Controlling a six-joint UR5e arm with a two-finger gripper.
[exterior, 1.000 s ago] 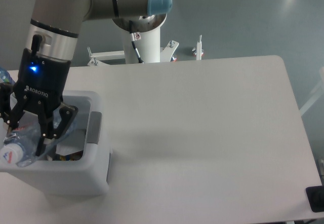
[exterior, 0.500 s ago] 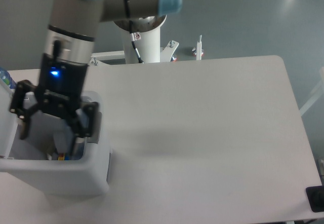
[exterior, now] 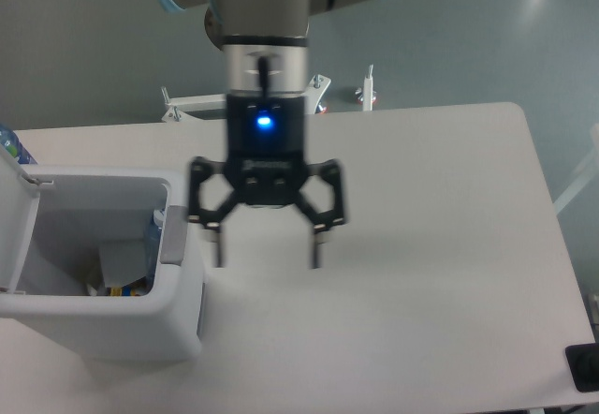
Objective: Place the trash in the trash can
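Note:
The white boxy trash can (exterior: 178, 316) stands at the table's left front, with a grey tab (exterior: 174, 234) on its right rim and its lid (exterior: 16, 227) raised at the left. Inside lie pieces of trash: a clear bottle (exterior: 153, 250) leaning against the right wall and flat packaging (exterior: 117, 264) on the bottom. My gripper (exterior: 267, 253) hangs over the table just right of the can, open, fingers pointing down with nothing between them.
The white table (exterior: 421, 245) stretches to the right of the can. The arm's white pedestal (exterior: 271, 86) stands behind the table's far edge. A dark object (exterior: 585, 367) sits at the front right corner.
The gripper let go of the bottle inside the can, opened, rose out and swung right over the table. The bottle now rests in the can.

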